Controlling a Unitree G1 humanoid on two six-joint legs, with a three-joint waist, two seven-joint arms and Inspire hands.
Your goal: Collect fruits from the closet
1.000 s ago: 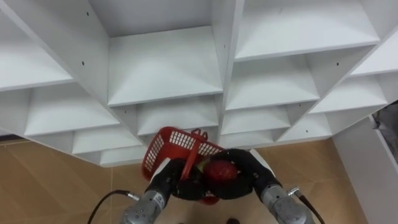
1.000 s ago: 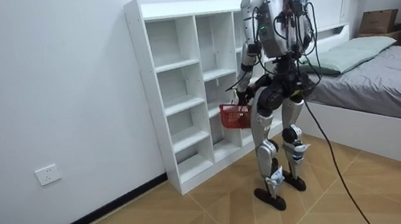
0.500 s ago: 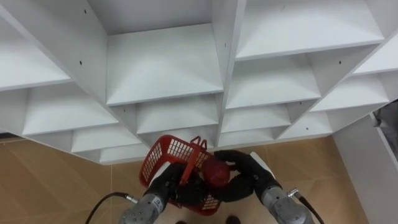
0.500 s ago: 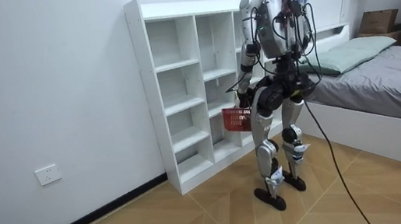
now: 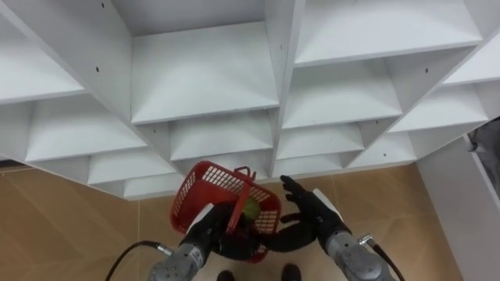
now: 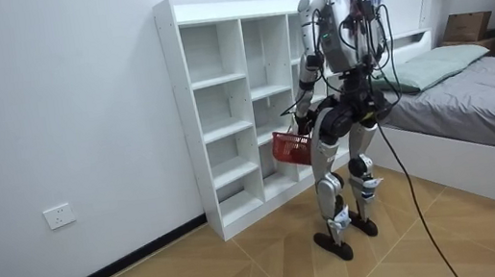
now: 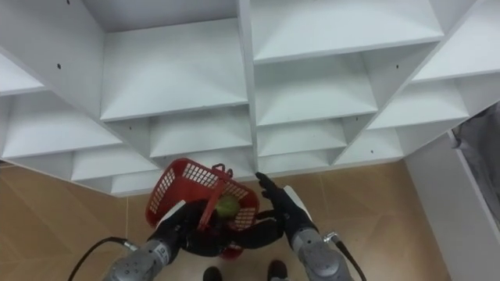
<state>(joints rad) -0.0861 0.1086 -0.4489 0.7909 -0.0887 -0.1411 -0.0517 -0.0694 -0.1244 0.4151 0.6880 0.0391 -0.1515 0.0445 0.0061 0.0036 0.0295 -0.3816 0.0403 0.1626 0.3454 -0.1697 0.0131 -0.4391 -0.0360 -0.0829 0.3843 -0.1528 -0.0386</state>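
Observation:
A red plastic basket (image 5: 212,192) hangs in front of me, below the white closet (image 5: 205,78). My left hand (image 5: 216,232) is curled round the basket's handle (image 5: 237,212). A green fruit (image 5: 250,209) lies inside the basket, near its right wall. My right hand (image 5: 310,212) hovers just right of the basket with its fingers spread and straight, holding nothing. The right eye view gives the same layout: basket (image 7: 181,187), green fruit (image 7: 227,206), right hand (image 7: 282,206). In the room view I stand upright facing the closet (image 6: 224,113), with the basket (image 6: 290,148) at hip height.
The closet's shelves in front of me are bare white compartments. Wooden floor (image 5: 70,234) lies below. A bed (image 6: 484,95) stands close on my right at the room view's right, and a white panel (image 5: 469,203) edges my right side.
My right hand held a red fruit over the basket; it has now opened and drawn a little to the right, and the red fruit is gone from its fingers. The basket shifted slightly left.

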